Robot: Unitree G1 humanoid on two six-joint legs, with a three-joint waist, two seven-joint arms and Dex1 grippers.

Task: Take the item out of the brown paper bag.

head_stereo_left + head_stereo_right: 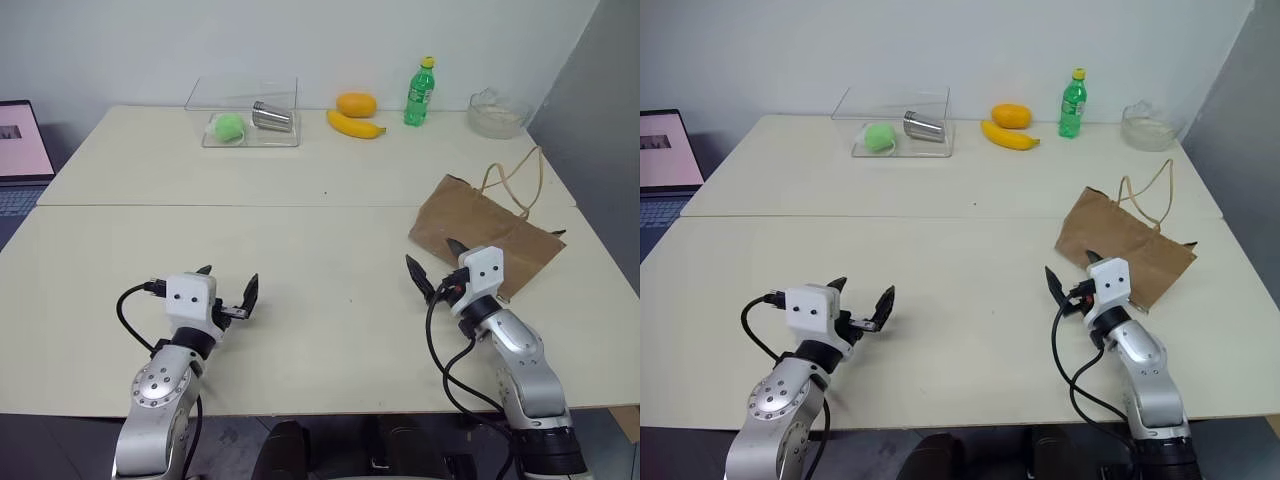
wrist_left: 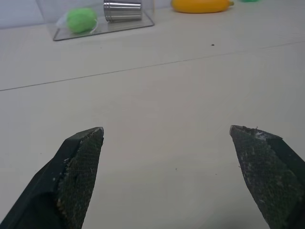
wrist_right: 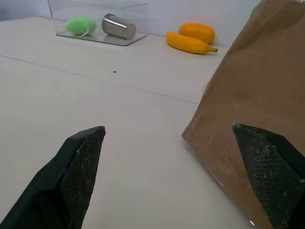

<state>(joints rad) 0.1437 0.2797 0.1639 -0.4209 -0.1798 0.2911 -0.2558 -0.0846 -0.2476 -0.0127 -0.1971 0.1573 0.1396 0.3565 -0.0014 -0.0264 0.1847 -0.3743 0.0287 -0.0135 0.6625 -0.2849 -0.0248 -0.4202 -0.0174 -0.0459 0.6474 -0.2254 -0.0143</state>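
Two pale tables pushed together against a plain wall, that's the whole setup, with a laptop peeking in at the far left edge. As far as I can tell the job hasn't really started: the brown paper bag is lying flat and creased on the right side of the near table, handles flopped toward the back, and the item that's supposed to come out of it is presumably inside, since I can't spot it anywhere. The right gripper hovers just beside the bag's near corner with its fingers spread wide and nothing between them; the left gripper is well apart from the bag over bare table, fingers likewise spread and empty. So what's left is basically everything: get the bag open, reach in, pull the thing out. Head count along the back: one clear plastic box with one green ball and one metal cup in it, one banana, one orange, one green soda bottle, one glass bowl. One bag, two grippers.
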